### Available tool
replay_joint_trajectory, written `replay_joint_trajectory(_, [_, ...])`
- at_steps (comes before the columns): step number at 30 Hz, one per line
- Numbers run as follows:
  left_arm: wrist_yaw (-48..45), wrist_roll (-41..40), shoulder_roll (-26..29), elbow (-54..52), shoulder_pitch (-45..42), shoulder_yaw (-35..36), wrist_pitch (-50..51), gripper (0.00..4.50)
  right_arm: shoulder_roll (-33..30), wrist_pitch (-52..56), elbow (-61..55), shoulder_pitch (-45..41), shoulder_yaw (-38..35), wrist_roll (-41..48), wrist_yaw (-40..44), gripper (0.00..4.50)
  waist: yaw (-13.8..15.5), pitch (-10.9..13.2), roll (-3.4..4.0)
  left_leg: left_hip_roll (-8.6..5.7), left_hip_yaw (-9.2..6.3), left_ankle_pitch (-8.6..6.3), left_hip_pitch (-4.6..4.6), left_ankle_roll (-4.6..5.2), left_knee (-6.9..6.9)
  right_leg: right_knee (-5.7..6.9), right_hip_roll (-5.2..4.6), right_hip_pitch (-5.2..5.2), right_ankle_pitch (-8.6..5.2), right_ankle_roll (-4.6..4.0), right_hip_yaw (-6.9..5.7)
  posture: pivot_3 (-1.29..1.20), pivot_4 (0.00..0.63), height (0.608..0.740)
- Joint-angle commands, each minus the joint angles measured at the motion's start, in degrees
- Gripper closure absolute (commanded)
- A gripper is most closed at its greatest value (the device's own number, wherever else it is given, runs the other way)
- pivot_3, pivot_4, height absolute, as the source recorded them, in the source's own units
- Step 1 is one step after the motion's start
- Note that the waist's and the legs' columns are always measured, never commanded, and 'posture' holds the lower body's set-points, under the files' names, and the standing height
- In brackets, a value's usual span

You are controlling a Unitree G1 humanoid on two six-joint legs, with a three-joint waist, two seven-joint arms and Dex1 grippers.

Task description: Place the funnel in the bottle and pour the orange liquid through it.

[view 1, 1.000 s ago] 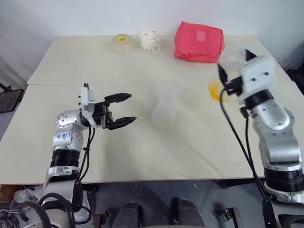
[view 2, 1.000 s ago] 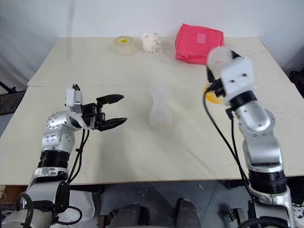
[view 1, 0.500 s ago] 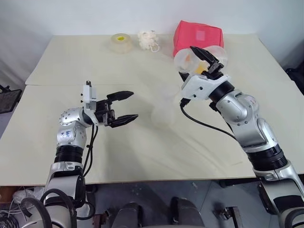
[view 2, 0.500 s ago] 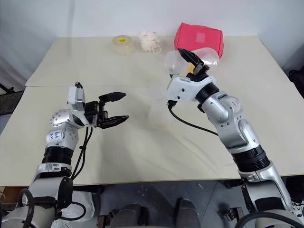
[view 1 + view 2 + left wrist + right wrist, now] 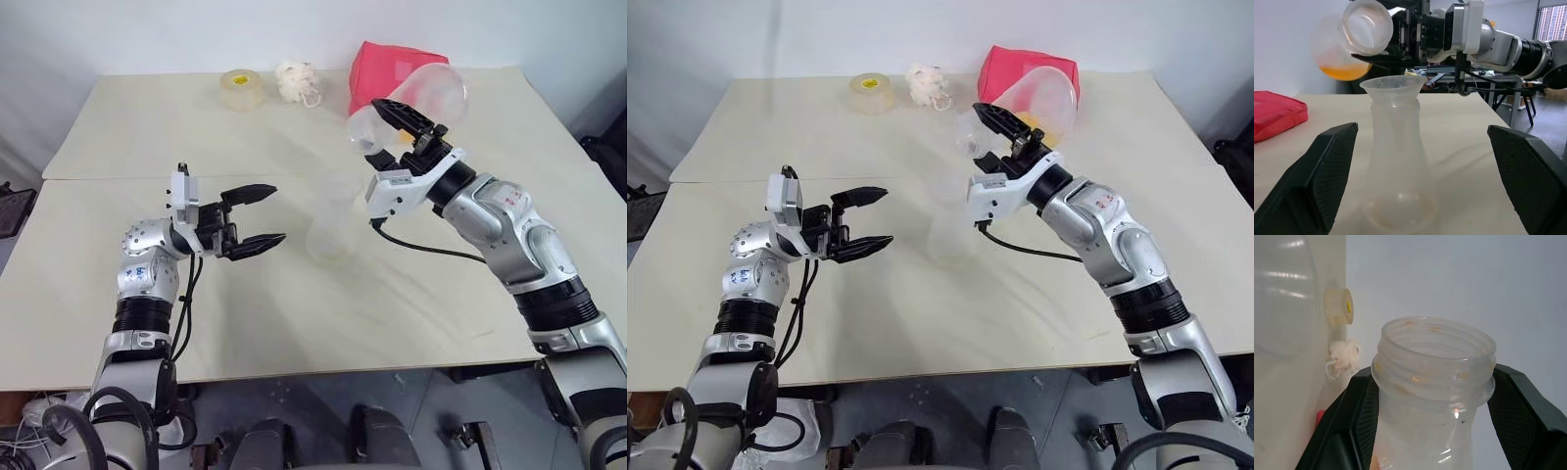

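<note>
Gripping the neck of a clear flask [image 5: 416, 98] that is tipped on its side, the right gripper [image 5: 409, 125] has its jaws closed tight around it, with black fingers [image 5: 1528, 421] pressed against both sides of the threaded neck. The orange liquid [image 5: 1344, 72] pools in the flask's round belly, and its open mouth hangs just above and beside the funnel [image 5: 1392, 90]. That funnel sits in the neck of the bottle [image 5: 1398, 171], which stands upright on the tabletop [image 5: 392, 304] between the two arms. The left gripper [image 5: 257, 217] hovers level just beside the bottle, its jaws spread wide; its fingers [image 5: 1327, 176] point toward the bottle without touching it and hold nothing. At the far edge of the tabletop lie a tape roll [image 5: 240, 88], a white tuft [image 5: 296, 81] and a red pouch [image 5: 377, 69], well apart from the bottle.
</note>
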Motion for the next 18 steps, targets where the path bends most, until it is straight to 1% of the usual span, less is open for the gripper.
replay_joint_trajectory(1, [0.0,-1.0,0.1,-1.3,-0.6,0.5,-0.4,0.00,-1.6,-3.4,0.0,-2.3,-0.9,-1.9,-2.1,1.70,0.0,0.0,0.00,0.01,0.00,0.00,0.00,0.00,0.00,0.00,0.00,0.00,0.00,0.00,0.00,0.00,0.150,0.740])
replay_joint_trajectory(18, [0.2,-0.9,-0.2,-1.3,-0.5,0.4,-0.4,0.00,-2.9,-12.0,4.4,-4.6,-0.2,-9.5,-5.9,1.70,0.0,0.0,0.00,0.03,0.00,0.00,0.00,0.00,0.00,0.00,0.00,0.00,0.00,0.00,0.00,0.00,0.150,0.740])
